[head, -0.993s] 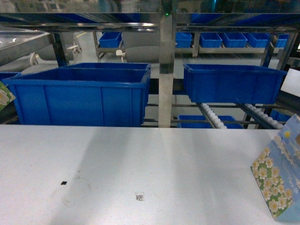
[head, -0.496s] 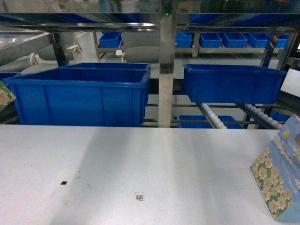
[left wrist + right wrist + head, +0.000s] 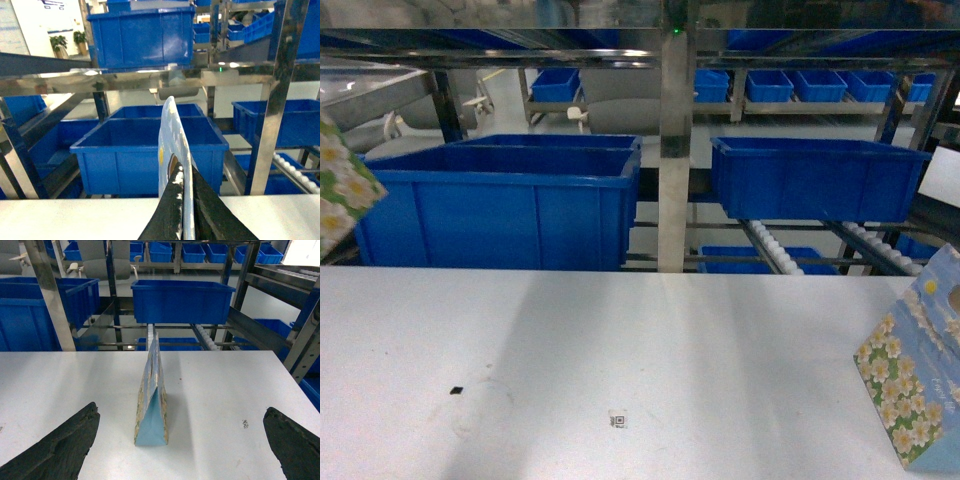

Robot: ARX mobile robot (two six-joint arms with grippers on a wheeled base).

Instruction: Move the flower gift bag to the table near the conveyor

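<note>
left gripper (image 3: pixel 184 210) is clamped on a flower bag (image 3: pixel 172 145), fingers pinched on its thin top edge, bag hanging edge-on in the wrist view. in head view that same bag (image 3: pixel 342 190) shows at the far left, up in the air past the table's (image 3: pixel 650 340) left edge, in front of a blue bin (image 3: pixel 500 205). it's not over the table or touching it.

right gripper (image 3: pixel 180 450) is spread wide and empty, hovering behind a second bag (image 3: pixel 151 395) that stands upright on the table near its right edge; also visible in head view (image 3: pixel 918 385). fingers well clear of it on both sides.

conveyor (image 3: pixel 790 250) rollers run just behind the table's far edge.

step in hand, as i read it: carry phase for the left bag, one bag looks already placed. next you need to swing the left arm in over the table's left side, lower until the base sits flat, then let go. watch that the bag is thin and floppy, it could tip if released tilted. keep it clear of the bin rim on the way in.
</note>
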